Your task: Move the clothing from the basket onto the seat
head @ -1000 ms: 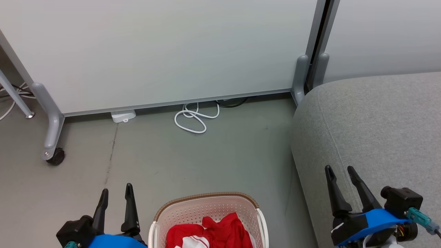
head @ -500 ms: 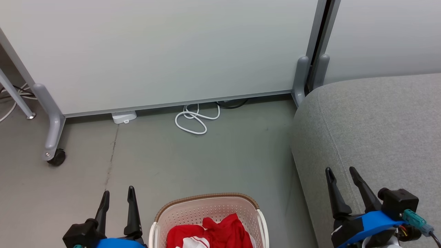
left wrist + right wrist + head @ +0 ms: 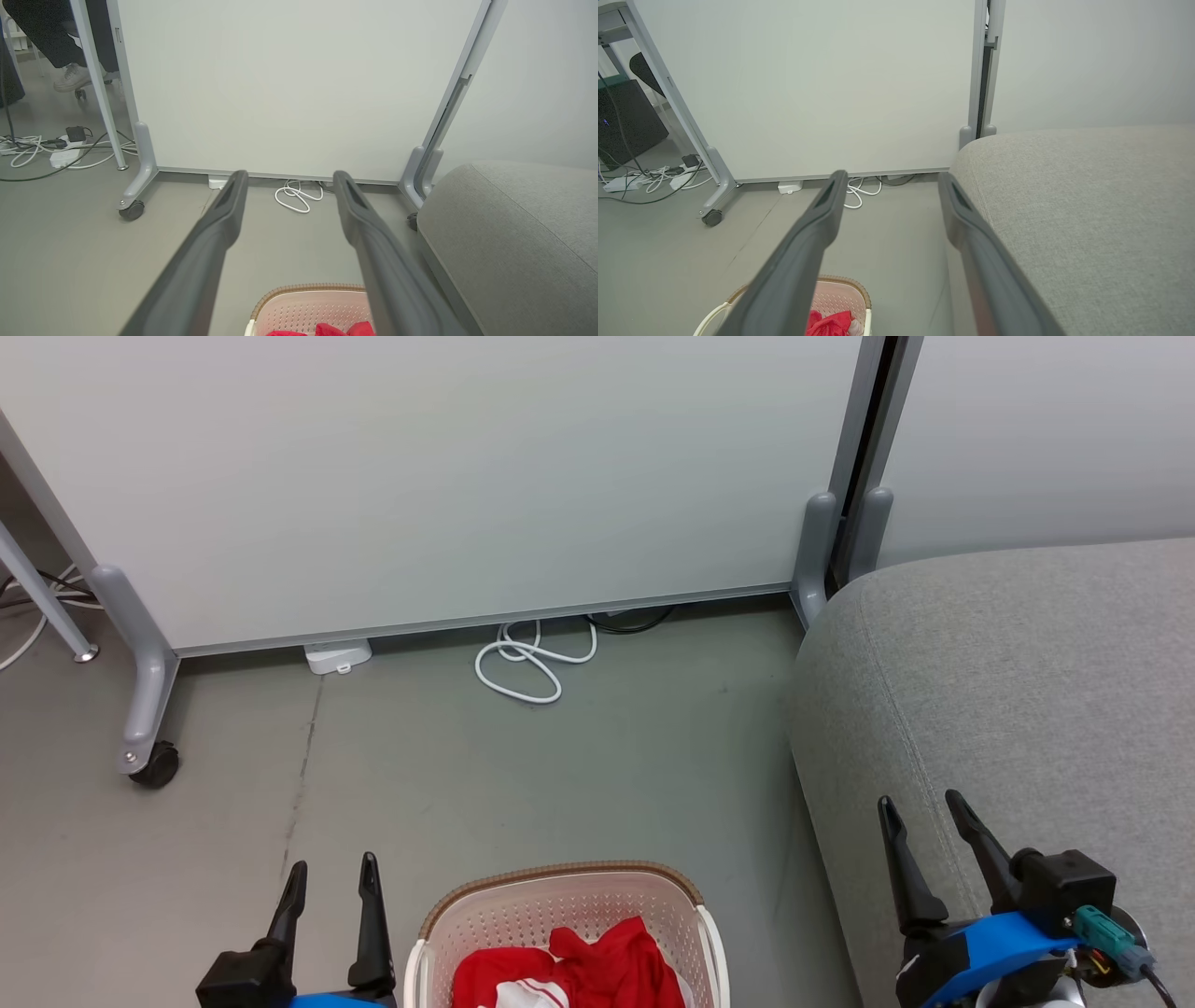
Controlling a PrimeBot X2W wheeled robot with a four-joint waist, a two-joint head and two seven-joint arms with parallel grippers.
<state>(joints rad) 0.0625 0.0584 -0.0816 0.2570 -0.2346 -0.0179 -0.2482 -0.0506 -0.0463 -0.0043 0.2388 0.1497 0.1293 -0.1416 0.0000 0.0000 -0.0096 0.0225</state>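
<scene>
Basically at the start here: the red clothing [image 3: 579, 971] is lying bunched in the basket [image 3: 560, 882] on the floor beside the seat [image 3: 1027, 663], nothing's lying on the seat yet, and left gripper [image 3: 333, 861] and right gripper [image 3: 919, 799] are both hanging wide open, holding nothing

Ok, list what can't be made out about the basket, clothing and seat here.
- basket: near half cut off by the head view's bottom edge.
- clothing: bunched and cut by that edge; garment count unclear.
- seat: runs off the head view's right edge; extent unseen.
- Right wrist view: the right pincer covers part of the basket.
</scene>
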